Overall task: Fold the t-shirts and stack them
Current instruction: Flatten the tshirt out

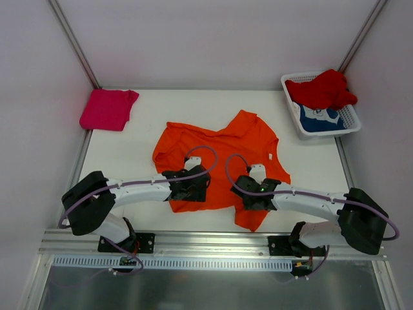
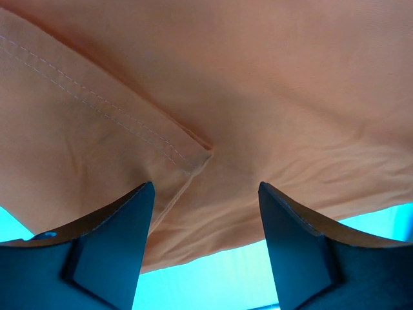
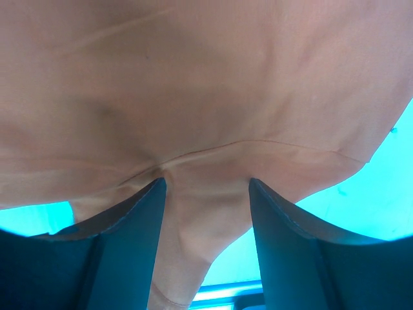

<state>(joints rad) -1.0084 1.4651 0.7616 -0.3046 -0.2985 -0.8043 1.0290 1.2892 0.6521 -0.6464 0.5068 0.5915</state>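
The bright orange t-shirt [image 1: 219,155] lies spread and rumpled in the middle of the table. My left gripper [image 1: 190,187] is open over its near left hem; in the left wrist view the gripper [image 2: 205,194] has the stitched hem corner [image 2: 200,147] just beyond its spread fingers [image 2: 122,239]. My right gripper [image 1: 253,194] is open over the shirt's near right part; in the right wrist view the gripper [image 3: 206,187] has a flap of orange cloth [image 3: 200,232] between its fingers. The magenta-pink t-shirt [image 1: 108,108] lies folded at the back left. The red t-shirt [image 1: 322,89] and the blue t-shirt [image 1: 321,119] lie in the basket.
The white lattice basket [image 1: 328,134] stands at the back right corner. White walls with metal rails close in the table at the back and sides. A metal rail [image 1: 213,242] with the arm bases runs along the near edge.
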